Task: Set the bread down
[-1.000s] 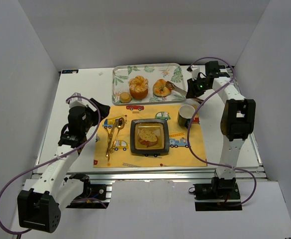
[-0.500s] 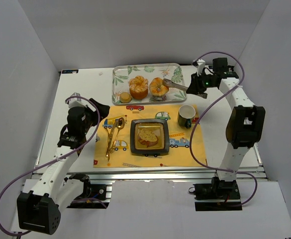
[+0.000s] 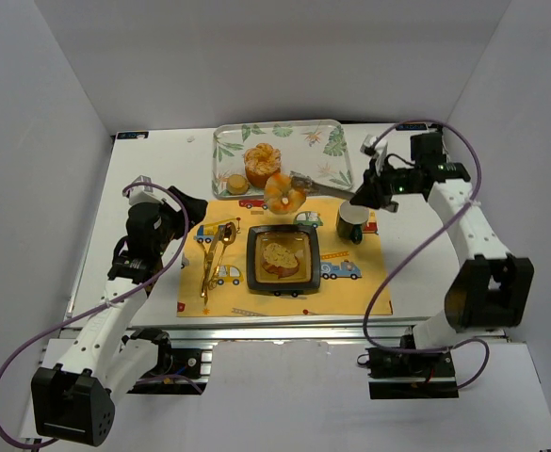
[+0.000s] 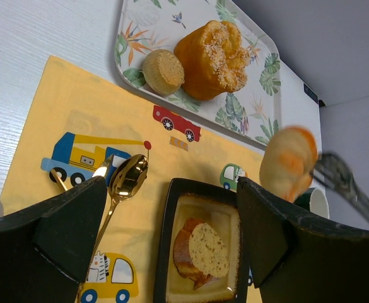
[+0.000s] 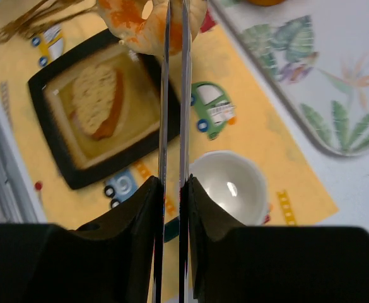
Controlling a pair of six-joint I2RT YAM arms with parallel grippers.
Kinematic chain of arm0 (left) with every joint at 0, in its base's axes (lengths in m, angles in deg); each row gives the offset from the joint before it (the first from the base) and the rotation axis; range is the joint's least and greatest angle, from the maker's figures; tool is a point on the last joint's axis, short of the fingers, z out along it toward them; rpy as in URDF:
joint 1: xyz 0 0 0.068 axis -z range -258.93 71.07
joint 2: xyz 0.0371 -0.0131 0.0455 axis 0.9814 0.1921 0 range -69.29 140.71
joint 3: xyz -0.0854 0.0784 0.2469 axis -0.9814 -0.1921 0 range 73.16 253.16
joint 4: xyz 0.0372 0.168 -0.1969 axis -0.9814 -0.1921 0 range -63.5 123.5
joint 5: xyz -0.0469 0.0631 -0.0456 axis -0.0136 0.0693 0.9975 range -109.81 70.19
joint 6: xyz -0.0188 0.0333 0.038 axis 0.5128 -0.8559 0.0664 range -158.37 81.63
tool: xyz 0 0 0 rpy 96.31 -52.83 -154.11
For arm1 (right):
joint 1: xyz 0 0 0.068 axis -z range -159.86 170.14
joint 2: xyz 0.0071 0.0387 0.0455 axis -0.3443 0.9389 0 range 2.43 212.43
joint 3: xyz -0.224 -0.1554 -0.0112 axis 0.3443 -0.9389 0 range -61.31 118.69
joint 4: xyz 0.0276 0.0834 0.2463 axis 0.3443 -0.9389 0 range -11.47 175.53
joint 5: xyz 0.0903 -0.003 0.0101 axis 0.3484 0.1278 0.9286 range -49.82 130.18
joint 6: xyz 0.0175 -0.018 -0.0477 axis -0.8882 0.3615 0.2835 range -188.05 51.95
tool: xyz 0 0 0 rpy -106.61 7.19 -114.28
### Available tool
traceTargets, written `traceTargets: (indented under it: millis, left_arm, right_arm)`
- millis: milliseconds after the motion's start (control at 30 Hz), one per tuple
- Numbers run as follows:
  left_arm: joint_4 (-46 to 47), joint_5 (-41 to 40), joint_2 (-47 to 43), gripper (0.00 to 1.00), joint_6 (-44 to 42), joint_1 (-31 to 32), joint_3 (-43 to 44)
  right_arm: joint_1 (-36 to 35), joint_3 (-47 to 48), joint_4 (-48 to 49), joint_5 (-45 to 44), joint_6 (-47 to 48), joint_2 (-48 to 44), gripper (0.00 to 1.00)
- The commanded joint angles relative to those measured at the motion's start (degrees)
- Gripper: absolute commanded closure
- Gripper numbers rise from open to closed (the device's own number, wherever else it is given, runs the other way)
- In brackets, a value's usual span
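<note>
**One piece of bread (image 3: 283, 193) off the tray (image 3: 324, 141), nearly over the plate (image 3: 251, 266)**

A second ago the bread lay on the right part of the leaf-patterned tray, with the tongs (image 3: 324, 185) reaching in at it. Half a second ago the tongs had it, still over the tray. Now it hangs clear of the tray, above the far edge of the yellow placemat (image 3: 350, 287), just beyond the far rim of the black plate.

By my reading the pickup is done and the carry is well along. What is left is a short move nearer, a lowering and a release. The plate looks the likely target, though it already has a slice of toast (image 3: 282, 256) on it, so the bread would land on or beside that.

The right gripper (image 3: 365, 195) is clamped on the handle end of the tongs. The tongs' blades are pinched shut on the bread, which sits at their very tips. The left gripper (image 3: 192, 205) waits near the far left corner of the placemat, its jaws spread wide with nothing between them.

The bread is round and puffy, glazed orange-gold on top and paler below. In the right wrist view it shows what looks like a hole near its middle. In the left wrist view it is blurred.
</note>
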Motion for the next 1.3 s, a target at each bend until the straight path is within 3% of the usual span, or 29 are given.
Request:
traceTargets:
  millis: [0, 100, 367, 467, 567, 867, 1167, 1200, 1267]
  left_arm:
    - [0.46, 0.03, -1.10, 0.08, 0.37, -0.29, 1.17]
    - [0.90, 0.29, -1.02, 0.08, 0.54, -0.29, 0.82]
    - [1.17, 0.64, -0.75, 0.08, 0.72, -0.20, 0.55]
    - [1.26, 0.38, -1.10, 0.08, 0.90, -0.29, 0.29]
    - [1.34, 0.29, -1.54, 0.08, 1.16, -0.20, -0.06]
    - [1.69, 0.20, -2.07, 0.08, 1.51, -0.29, -0.41]
    - [2.66, 0.73, -1.01, 0.08, 1.51, -0.29, -0.06]
    - [2.66, 0.73, -0.93, 0.08, 1.51, -0.29, -0.06]
    - [2.93, 0.73, -0.75, 0.10, 1.51, -0.29, -0.06]
  right_arm:
    - [-2.22, -5.82, -5.95, 3.20, 10.15, -7.57, 1.00]
    - [-3.28, -14.15, -4.90, 0.39, 12.00, -12.22, 1.00]
    - [-7.15, -22.88, -0.16, -6.64, 12.71, -17.51, 1.00]
    - [-7.77, -23.41, 0.20, -7.53, 13.06, -16.81, 0.91]
    - [-7.94, -23.50, 1.08, -8.06, 13.15, -16.72, 0.75]
    - [-7.94, -22.71, 1.69, -7.71, 13.15, -18.57, 0.54]
    - [-7.94, -19.64, 1.78, -6.48, 11.75, -20.76, 0.53]
    - [-8.03, -19.11, 2.04, -5.78, 11.22, -21.29, 0.55]
    - [-7.94, -16.74, 3.53, -5.16, 9.38, -21.73, 0.70]
